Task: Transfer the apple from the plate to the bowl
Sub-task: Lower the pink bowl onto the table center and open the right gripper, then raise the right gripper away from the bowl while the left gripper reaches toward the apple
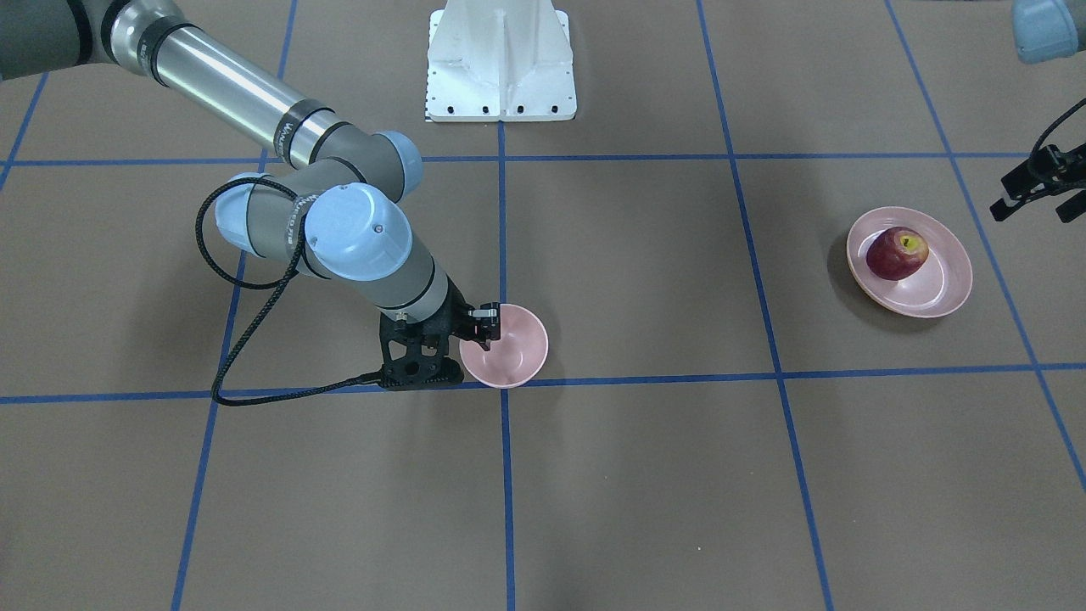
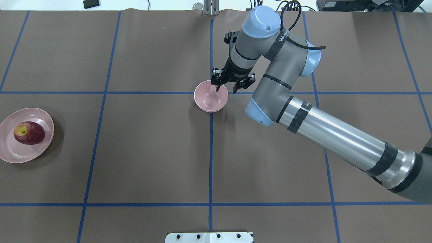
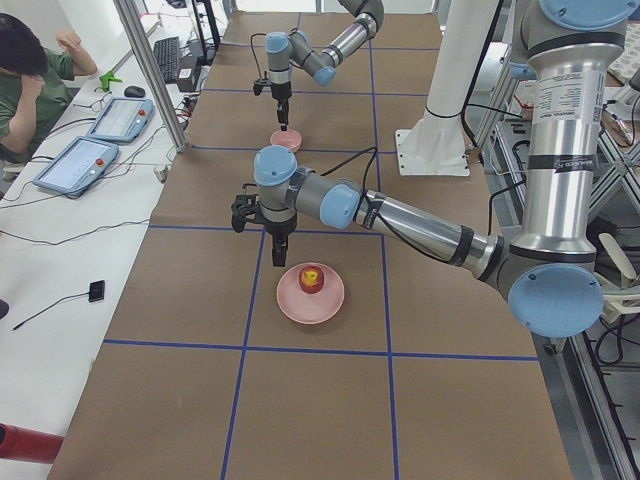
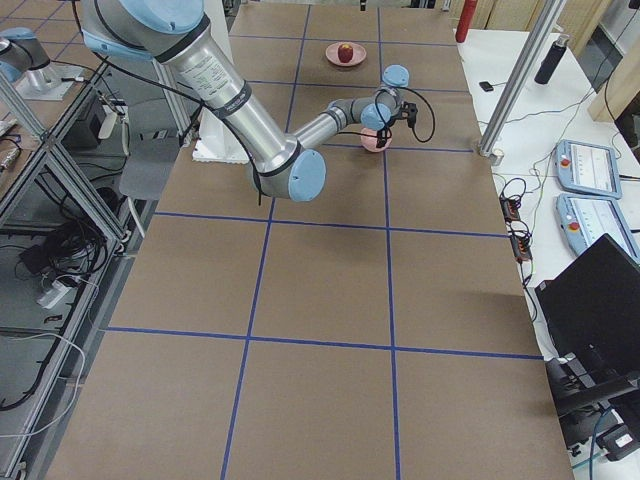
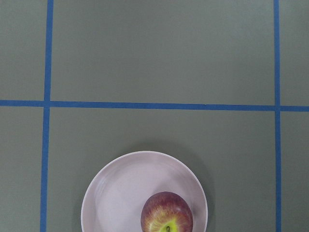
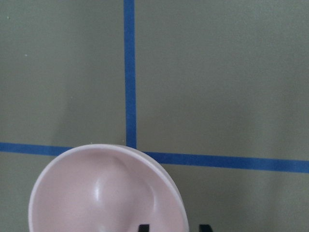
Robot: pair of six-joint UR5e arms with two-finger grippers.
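Observation:
The dark red apple [image 1: 896, 253] with a yellow stem patch lies on the shallow pink plate [image 1: 942, 288] at the table's left end, as the overhead view [image 2: 29, 133] also shows. My left gripper [image 1: 1033, 208] hovers open and empty beside the plate, clear of the apple. The left wrist view shows the apple [image 5: 167, 220] at its bottom edge. The small deep pink bowl [image 2: 207, 99] stands empty at mid-table. My right gripper [image 2: 225, 87] is open and straddles the bowl's rim, one finger inside and one outside. The right wrist view shows the bowl [image 6: 96, 193] just ahead of the fingertips.
The white robot base mount [image 1: 501, 64] stands at the table's robot side. Blue tape lines [image 2: 210, 152] grid the brown table. An operator [image 3: 30, 80] and teach pendants [image 3: 75, 160] are at the far side's bench.

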